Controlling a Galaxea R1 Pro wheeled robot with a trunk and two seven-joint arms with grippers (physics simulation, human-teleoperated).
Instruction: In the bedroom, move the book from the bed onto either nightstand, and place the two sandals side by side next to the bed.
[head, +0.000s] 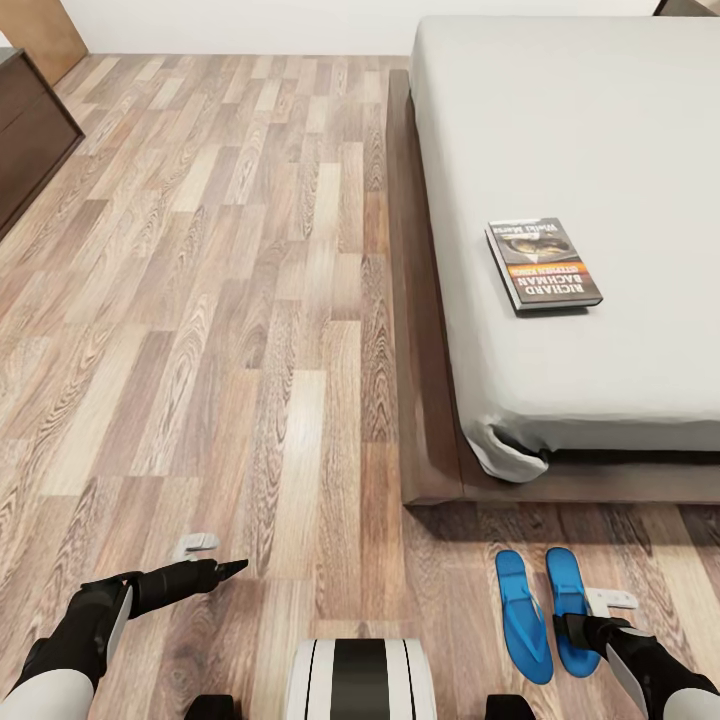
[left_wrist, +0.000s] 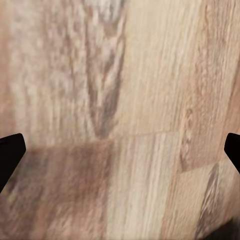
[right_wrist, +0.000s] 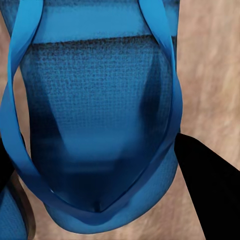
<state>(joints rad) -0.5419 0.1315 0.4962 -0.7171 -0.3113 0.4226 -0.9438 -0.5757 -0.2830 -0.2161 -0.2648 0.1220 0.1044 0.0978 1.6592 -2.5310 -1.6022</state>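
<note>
Seen from the head: book (head: 543, 264) on the bed (head: 560, 130), two sandals (head: 545, 612) side by side on the floor (head: 230, 330) near its corner; from the wrists: left gripper (left_wrist: 120, 150) fingers apart over bare planks, right gripper (right_wrist: 100, 170) spread just above one sandal's straps.

One bed (head: 560, 120), pale grey mattress on dark frame. One book (head: 543, 264) on the mattress. Two blue sandals on the floor: one (head: 523, 615), the other (head: 570, 608) just beside it. Two grippers: left (head: 215, 572), right (head: 578, 630). One dark wooden cabinet (head: 30, 135) at the far left edge. One plank floor (head: 230, 330).
</note>
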